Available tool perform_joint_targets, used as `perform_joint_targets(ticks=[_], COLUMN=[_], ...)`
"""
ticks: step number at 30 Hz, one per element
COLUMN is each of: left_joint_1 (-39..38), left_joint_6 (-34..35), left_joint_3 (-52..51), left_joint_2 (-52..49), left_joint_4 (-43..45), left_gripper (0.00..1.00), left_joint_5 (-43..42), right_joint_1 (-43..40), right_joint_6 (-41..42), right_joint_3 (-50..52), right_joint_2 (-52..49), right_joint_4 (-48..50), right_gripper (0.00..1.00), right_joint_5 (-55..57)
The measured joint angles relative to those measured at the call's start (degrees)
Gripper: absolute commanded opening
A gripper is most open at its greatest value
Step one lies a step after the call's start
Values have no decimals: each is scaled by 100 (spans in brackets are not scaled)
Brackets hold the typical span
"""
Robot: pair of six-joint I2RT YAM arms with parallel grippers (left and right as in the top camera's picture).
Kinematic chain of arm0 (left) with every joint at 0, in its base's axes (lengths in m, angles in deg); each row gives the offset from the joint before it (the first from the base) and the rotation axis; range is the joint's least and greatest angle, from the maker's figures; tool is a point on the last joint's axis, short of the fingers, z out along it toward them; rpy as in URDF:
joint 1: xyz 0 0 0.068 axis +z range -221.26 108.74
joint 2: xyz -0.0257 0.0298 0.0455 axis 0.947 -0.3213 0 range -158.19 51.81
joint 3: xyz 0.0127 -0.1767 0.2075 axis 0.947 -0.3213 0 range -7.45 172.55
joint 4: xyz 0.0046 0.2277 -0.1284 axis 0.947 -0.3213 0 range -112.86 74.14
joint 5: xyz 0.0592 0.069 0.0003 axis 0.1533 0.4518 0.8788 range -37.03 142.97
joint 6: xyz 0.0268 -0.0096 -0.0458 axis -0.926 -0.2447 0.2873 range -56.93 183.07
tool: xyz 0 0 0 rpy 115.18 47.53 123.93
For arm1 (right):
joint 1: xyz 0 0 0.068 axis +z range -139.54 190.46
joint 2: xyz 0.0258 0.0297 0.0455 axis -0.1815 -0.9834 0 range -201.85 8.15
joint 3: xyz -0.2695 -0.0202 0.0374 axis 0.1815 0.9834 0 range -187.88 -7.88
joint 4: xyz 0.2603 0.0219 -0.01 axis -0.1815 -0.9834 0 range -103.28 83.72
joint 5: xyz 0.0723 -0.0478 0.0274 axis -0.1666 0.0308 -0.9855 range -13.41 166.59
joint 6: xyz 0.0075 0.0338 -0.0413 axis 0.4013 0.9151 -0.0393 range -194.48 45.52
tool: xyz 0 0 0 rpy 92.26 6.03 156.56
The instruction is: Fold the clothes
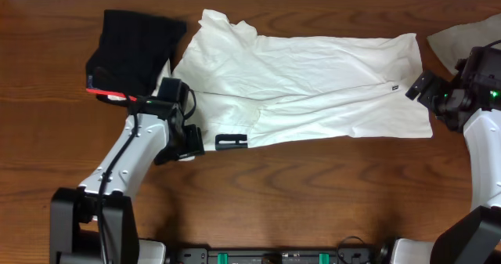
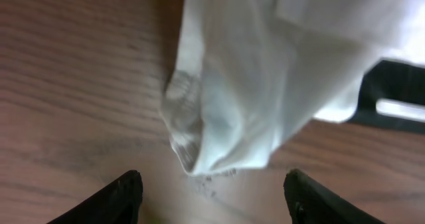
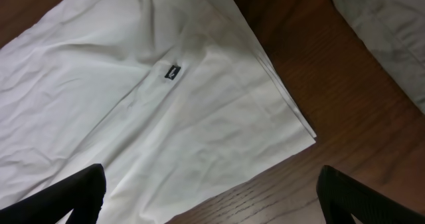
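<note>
The large white T-shirt point(image 1: 305, 84) lies spread across the middle of the wooden table, partly folded, with a black print point(image 1: 232, 142) showing at its front left corner. My left gripper point(image 1: 188, 142) is open and empty, hovering just off that corner; the left wrist view shows the shirt's bunched corner point(image 2: 212, 127) between and beyond the fingers point(image 2: 212, 197). My right gripper point(image 1: 421, 85) is open and empty at the shirt's right edge; the right wrist view shows the shirt's corner point(image 3: 292, 127) and a small black label point(image 3: 172, 72). The fingers point(image 3: 212, 194) are spread wide.
A folded black garment with a red edge point(image 1: 129, 48) lies at the back left. A grey-beige garment point(image 1: 462, 37) lies at the back right corner, also in the right wrist view point(image 3: 385, 24). Bare wood point(image 1: 313, 193) runs along the front.
</note>
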Motion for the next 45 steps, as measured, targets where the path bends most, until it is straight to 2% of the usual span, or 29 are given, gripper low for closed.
perform_joint_targets(ticks=[9, 12, 21, 24, 30, 32, 35, 40, 43, 45], left_joint_1=[63, 63, 63, 63, 63, 63, 63, 63, 63, 63], left_joint_6=[0, -11, -22, -20, -22, -17, -13, -24, -24, -28], left_joint_3=[-37, -42, -433, -448, -450, -448, -450, -448, -450, -450], left_joint_2=[0, 0, 0, 0, 0, 0, 0, 0, 0, 0], left_joint_4=[87, 94, 448, 474, 619, 643, 654, 664, 664, 678], left_gripper=[70, 63, 62, 57, 56, 49, 31, 27, 19, 6], left_joint_5=[20, 17, 20, 22, 20, 20, 17, 20, 20, 17], right_joint_1=[0, 0, 0, 0, 0, 0, 0, 0, 0, 0], right_joint_6=[0, 0, 0, 0, 0, 0, 0, 0, 0, 0], right_joint_3=[0, 0, 0, 0, 0, 0, 0, 0, 0, 0], right_joint_2=[0, 0, 0, 0, 0, 0, 0, 0, 0, 0], right_joint_4=[-2, -2, 0, -2, -2, -2, -2, -2, 0, -2], right_gripper=[99, 99, 99, 99, 99, 99, 99, 99, 99, 99], right_joint_5=[0, 0, 0, 0, 0, 0, 0, -2, 0, 0])
